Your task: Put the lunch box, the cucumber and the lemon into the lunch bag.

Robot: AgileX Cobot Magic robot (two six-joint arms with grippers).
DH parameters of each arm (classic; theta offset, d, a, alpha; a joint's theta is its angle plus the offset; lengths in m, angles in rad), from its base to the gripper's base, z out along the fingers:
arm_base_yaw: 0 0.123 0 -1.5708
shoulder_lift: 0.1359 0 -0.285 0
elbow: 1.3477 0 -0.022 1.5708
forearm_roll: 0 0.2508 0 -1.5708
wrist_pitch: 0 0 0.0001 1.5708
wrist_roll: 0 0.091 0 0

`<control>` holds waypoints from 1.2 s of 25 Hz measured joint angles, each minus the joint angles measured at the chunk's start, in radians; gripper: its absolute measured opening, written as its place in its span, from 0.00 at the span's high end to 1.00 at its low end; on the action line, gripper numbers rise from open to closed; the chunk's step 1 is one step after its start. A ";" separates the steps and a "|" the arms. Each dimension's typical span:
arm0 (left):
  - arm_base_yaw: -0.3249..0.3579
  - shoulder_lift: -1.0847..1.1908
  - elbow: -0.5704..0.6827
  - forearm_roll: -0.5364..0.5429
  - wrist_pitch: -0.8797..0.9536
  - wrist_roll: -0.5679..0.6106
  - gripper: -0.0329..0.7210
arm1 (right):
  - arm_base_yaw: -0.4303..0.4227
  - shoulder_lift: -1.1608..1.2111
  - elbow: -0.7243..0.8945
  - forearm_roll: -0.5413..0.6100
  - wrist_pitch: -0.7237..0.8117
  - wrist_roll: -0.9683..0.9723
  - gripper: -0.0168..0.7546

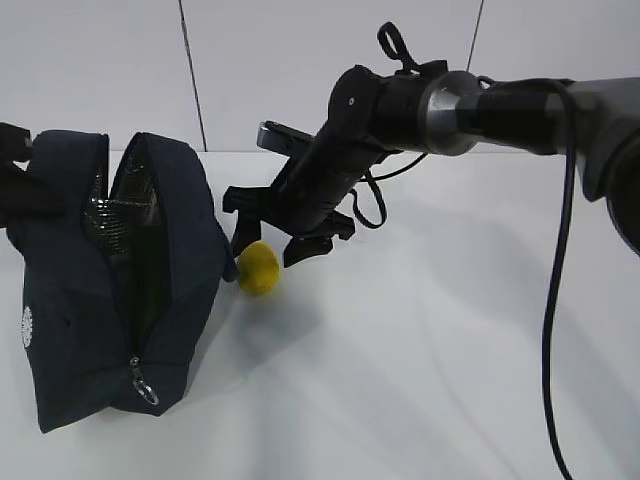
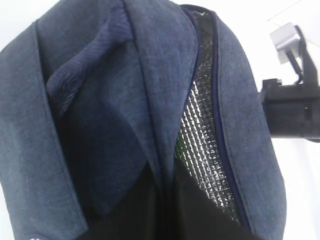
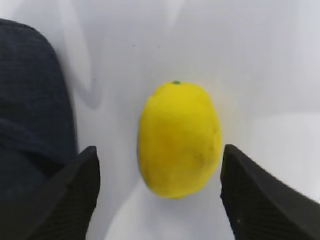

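The dark navy lunch bag (image 1: 170, 260) lies at the left, its zipper open and its silver lining (image 2: 200, 125) showing. The yellow lemon (image 1: 258, 269) rests on the white table just right of the bag. My right gripper (image 1: 270, 248) hovers open right over it. In the right wrist view the lemon (image 3: 179, 139) sits between the two black fingers (image 3: 75, 190), apart from both. My left gripper (image 2: 170, 220) is shut on a fold of the lunch bag's fabric at its opening. A sliver of green (image 2: 177, 147) shows inside the bag. The lunch box and the cucumber are hidden.
The white table (image 1: 430, 350) stretches to the right and front of the bag. The right arm and its hanging cable (image 1: 555, 300) cross the upper right. A metal ring pull (image 1: 146, 392) hangs at the bag's near end.
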 joint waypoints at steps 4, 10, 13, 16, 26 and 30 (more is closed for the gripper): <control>0.000 0.000 0.000 0.000 0.000 0.000 0.95 | 0.006 0.008 -0.004 -0.044 -0.002 0.035 0.22; 0.000 0.000 0.000 0.000 -0.002 0.000 0.95 | 0.008 0.019 -0.005 -0.064 -0.014 0.056 0.22; 0.000 0.000 0.000 0.000 -0.002 0.000 0.95 | 0.008 0.023 -0.005 -0.069 -0.021 0.060 0.22; 0.000 0.000 0.000 0.007 -0.002 0.000 0.95 | 0.008 0.023 -0.005 -0.069 -0.023 0.062 0.22; 0.035 0.000 0.000 0.032 -0.002 0.000 0.95 | 0.010 0.023 -0.005 -0.069 -0.019 0.064 0.22; 0.036 0.000 0.000 0.045 -0.010 0.000 0.95 | 0.010 0.023 -0.005 -0.065 -0.017 0.064 0.23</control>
